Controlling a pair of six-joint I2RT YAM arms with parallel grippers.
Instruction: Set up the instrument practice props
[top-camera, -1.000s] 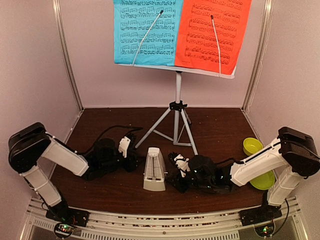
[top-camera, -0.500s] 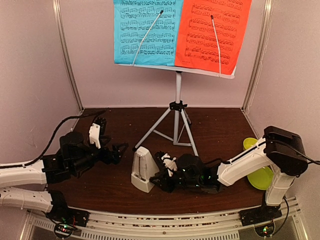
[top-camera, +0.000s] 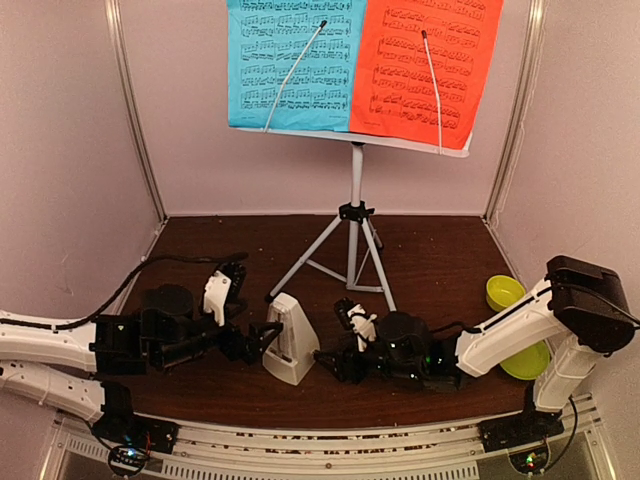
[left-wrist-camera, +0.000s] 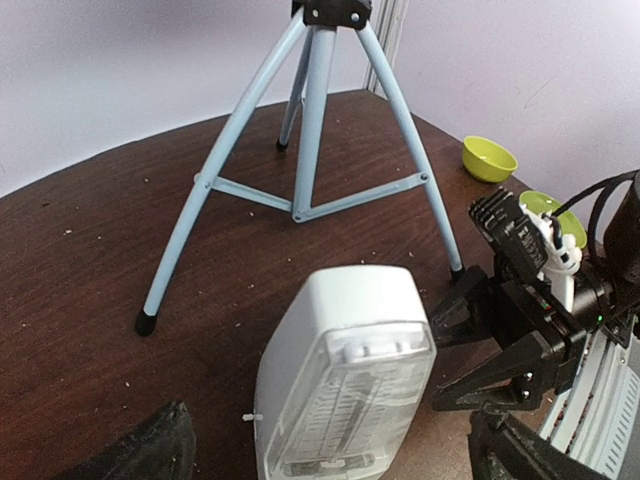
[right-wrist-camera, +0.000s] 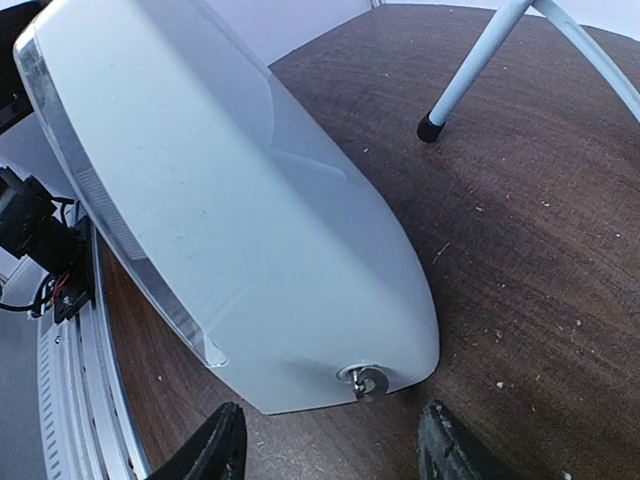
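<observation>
We find the metronome (top-camera: 290, 340) close to the near edge of the worktop (top-camera: 440, 260), a little left of its middle. It stands square on its base, its long axis upright.

The left gripper (top-camera: 258, 338) comes in high from the left edge, and it is the farther one. In its wrist view the jaws stand wide apart with the metronome between them. We cannot tell whether either finger touches the case.

The right gripper (right-wrist-camera: 330, 445) lies just to the metronome's right, also spread wide and holding nothing. The winding key on the case faces it at close range.

Behind the metronome, toward the far edge, stands the music stand (top-camera: 355, 215), carrying the blue sheet (top-camera: 290, 60) and the red-orange sheet (top-camera: 425, 65). Its nearest tripod foot is near the metronome, so room to move backward is short.

We judge the free room lies leftward and along the near edge. The bowl (top-camera: 504, 292) and plate (top-camera: 530, 362) sit close together by the right edge.
</observation>
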